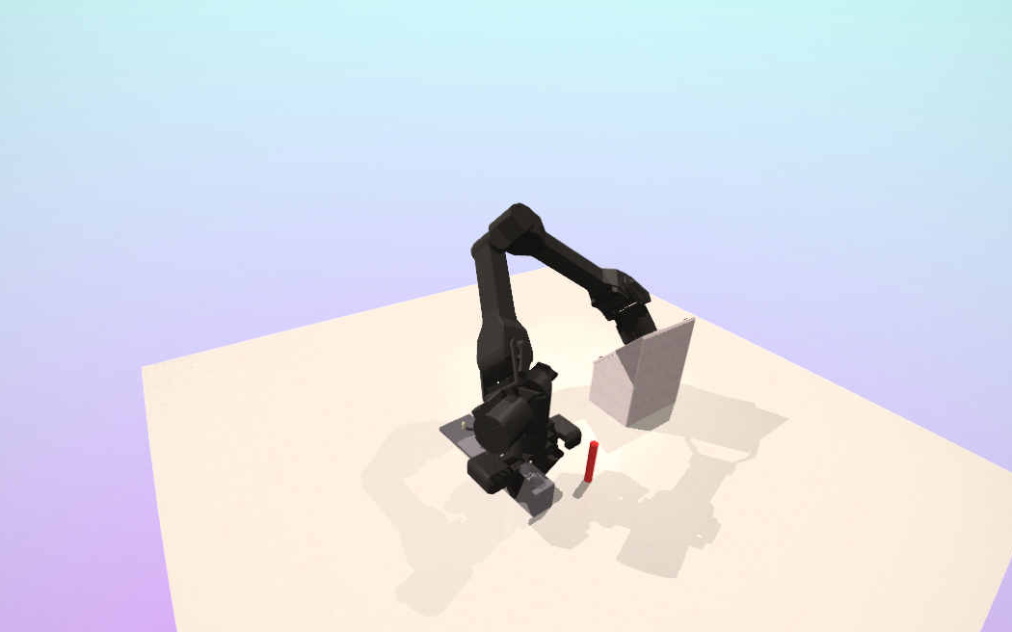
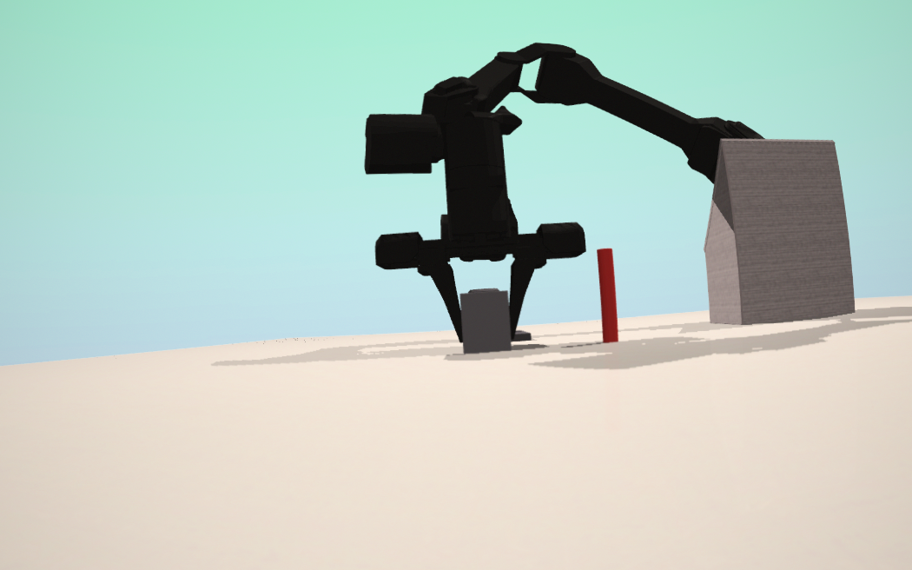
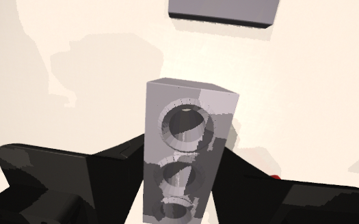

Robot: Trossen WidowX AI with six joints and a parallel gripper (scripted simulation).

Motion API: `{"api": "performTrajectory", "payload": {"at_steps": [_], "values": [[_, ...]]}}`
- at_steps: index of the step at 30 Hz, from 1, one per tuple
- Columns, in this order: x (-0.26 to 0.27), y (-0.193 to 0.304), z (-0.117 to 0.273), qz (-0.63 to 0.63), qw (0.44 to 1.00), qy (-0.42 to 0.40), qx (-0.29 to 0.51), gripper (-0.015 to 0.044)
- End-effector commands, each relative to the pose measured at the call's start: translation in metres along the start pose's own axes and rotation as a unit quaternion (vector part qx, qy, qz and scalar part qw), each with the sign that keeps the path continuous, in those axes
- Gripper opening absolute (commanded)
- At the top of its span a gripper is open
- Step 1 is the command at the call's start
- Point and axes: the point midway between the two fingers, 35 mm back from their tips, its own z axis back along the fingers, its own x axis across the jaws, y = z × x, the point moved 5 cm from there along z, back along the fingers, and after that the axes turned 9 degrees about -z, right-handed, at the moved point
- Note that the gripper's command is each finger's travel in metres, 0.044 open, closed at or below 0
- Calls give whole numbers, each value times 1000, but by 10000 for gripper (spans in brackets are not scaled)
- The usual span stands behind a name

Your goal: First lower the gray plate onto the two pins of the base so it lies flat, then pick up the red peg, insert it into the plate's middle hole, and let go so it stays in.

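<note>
The gray plate point(image 1: 543, 500) point(image 2: 485, 322) point(image 3: 185, 154) is a thick block with three holes facing up, standing on the table. My gripper point(image 1: 533, 478) point(image 2: 486, 340) point(image 3: 181, 136) is shut on it, one finger against each long side. The gray base point(image 1: 452, 432) point(image 2: 523, 335) point(image 3: 223, 11) lies flat beyond the plate's far end, apart from it. One pale pin shows on the base in the top view; the arm hides much of the rest. The red peg point(image 1: 591, 461) point(image 2: 607, 296) point(image 3: 275, 177) stands upright beside the gripper, mostly hidden behind a finger in the wrist view.
A tall wood-grained box with a slanted top point(image 1: 654, 377) point(image 2: 789, 234) stands behind the peg, under the arm's foot. The table's edges point(image 1: 336, 320) show in the top view. The arm's shadows fall across the table.
</note>
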Motion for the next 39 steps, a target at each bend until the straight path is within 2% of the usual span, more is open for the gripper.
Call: {"api": "performTrajectory", "payload": {"at_steps": [1, 9, 39], "values": [[0, 0, 0, 2, 1000, -1, -1, 5], [1, 0, 4, 2, 1000, -1, -1, 0], [4, 3, 97, 4, 1000, -1, 5, 0]]}}
